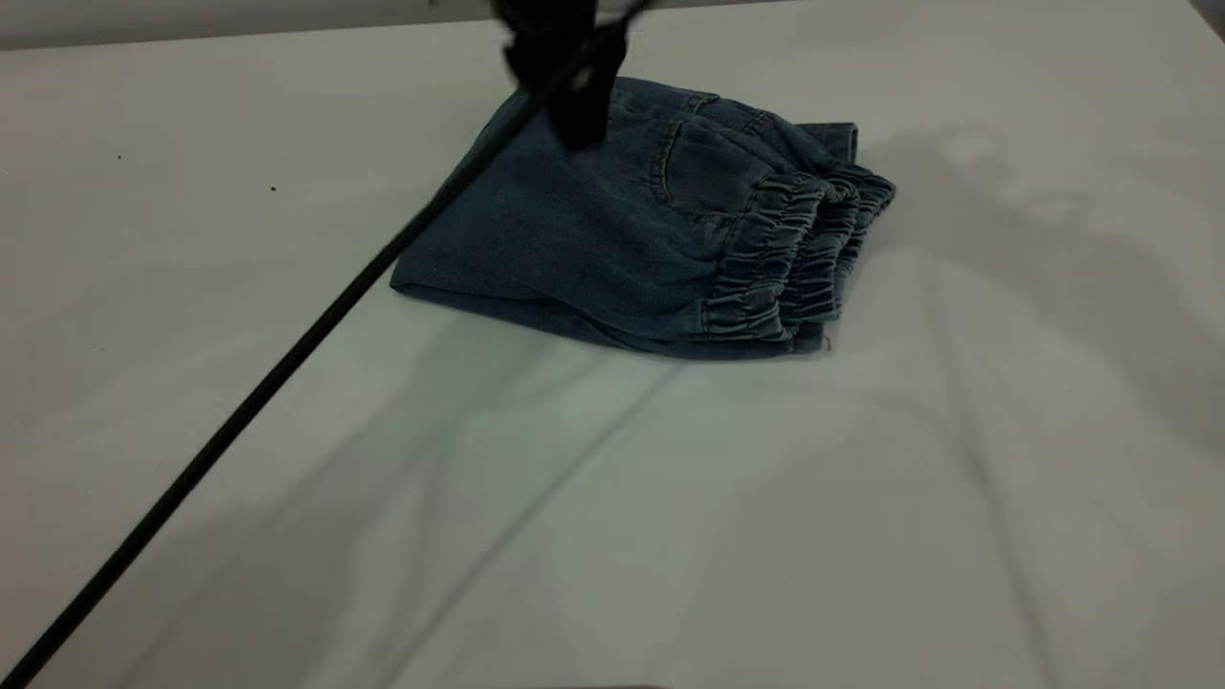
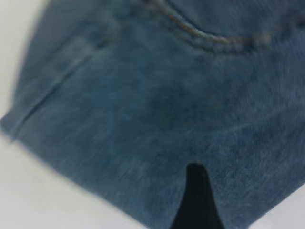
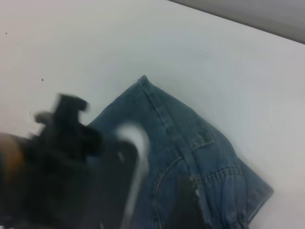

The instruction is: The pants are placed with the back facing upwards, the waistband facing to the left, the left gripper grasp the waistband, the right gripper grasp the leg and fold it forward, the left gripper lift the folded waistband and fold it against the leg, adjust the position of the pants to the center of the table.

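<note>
The pants point(image 1: 593, 230) lie folded into a compact blue denim bundle on the far middle of the table point(image 1: 670, 536). Their ruffled waistband point(image 1: 794, 258) is stacked in layers along the bundle's right side, and a back pocket point(image 1: 699, 172) faces up. A flat stitched hem point(image 1: 831, 131) peeks out behind the waistband. My left gripper point(image 1: 565, 86) hovers over the bundle's far left part, close above the denim point(image 2: 143, 119). It holds no cloth. My right gripper point(image 3: 190, 207) is out of the exterior view and is held high off to the side, pointing toward the pants point(image 3: 176, 143).
A thin black cable point(image 1: 287, 354) runs from the left gripper diagonally to the table's near left corner. The white table surface stretches wide in front of and beside the pants. The table's far edge point(image 1: 239, 33) lies just behind them.
</note>
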Controlling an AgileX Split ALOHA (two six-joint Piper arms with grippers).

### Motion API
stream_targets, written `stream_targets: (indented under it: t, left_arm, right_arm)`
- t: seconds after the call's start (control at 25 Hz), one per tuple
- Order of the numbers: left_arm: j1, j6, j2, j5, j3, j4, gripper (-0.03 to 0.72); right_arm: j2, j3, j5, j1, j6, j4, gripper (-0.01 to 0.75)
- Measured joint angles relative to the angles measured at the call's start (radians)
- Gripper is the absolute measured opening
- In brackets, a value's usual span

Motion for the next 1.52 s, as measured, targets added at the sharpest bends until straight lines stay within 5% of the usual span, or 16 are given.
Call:
stream_targets:
  t: [0.24,0.44,1.12,1.32,1.52]
  left_arm:
    - [0.0,0.316,0.108,-0.061,0.0,-0.003,0.496]
    - [0.0,0.327,0.181,-0.15,-0.005,-0.003,0.496]
    - [0.003,-0.467,0.226,-0.097,-0.111,0.009,0.496]
    - [0.003,-0.511,0.237,-0.047,-0.17,0.008,0.496]
    - [0.003,-0.513,0.24,0.118,-0.268,0.033,0.496]
  right_arm:
    - [0.0,0.0,0.007,0.0,0.0,0.0,0.49]
    - [0.0,0.0,0.023,0.0,0.0,0.0,0.49]
    - [0.0,0.0,0.027,0.0,0.001,0.0,0.49]
    - [0.0,0.0,0.027,0.0,0.001,0.0,0.49]
    - [-0.035,0.002,0.028,0.0,-0.012,-0.004,0.49]
